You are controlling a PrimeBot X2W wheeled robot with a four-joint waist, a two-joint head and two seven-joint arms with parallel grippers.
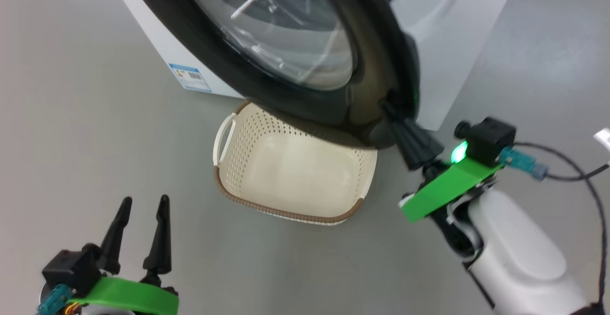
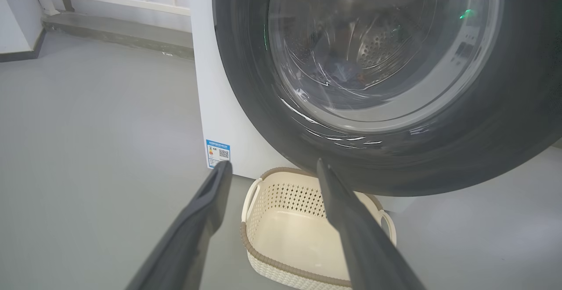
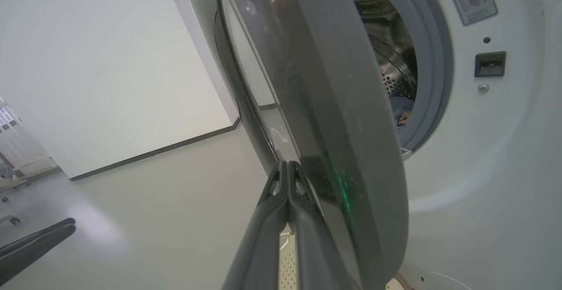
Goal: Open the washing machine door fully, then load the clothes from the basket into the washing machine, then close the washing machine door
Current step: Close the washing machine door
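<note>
The door [image 1: 286, 43] stands partly swung out from the washing machine [image 1: 443, 43], its black rim at an angle to the machine's white front, so a gap shows between them. Through that gap, inside the machine's steel drum [image 3: 395, 66], lies a light blue piece of the clothes [image 3: 400, 113] with an orange-brown mark, just behind the grey-blue gasket [image 3: 439, 62]. More blue fabric shows dimly through the door's glass in the left wrist view.

The right claw [image 1: 388, 110] is clenched, its two fingers pressed flat together with nothing between them, and the tips touch the door's lower rim on the side turned away from the machine.

The basket [image 1: 267, 129] sits on the floor [image 1: 71, 115] just in front of the machine, partly under the door. A blue label [image 1: 190, 76] is stuck low on the machine's front.

The left claw [image 1: 145, 199] hangs well out in front of the machine, apart from the basket, released, fingers spread wide and holding nothing.
</note>
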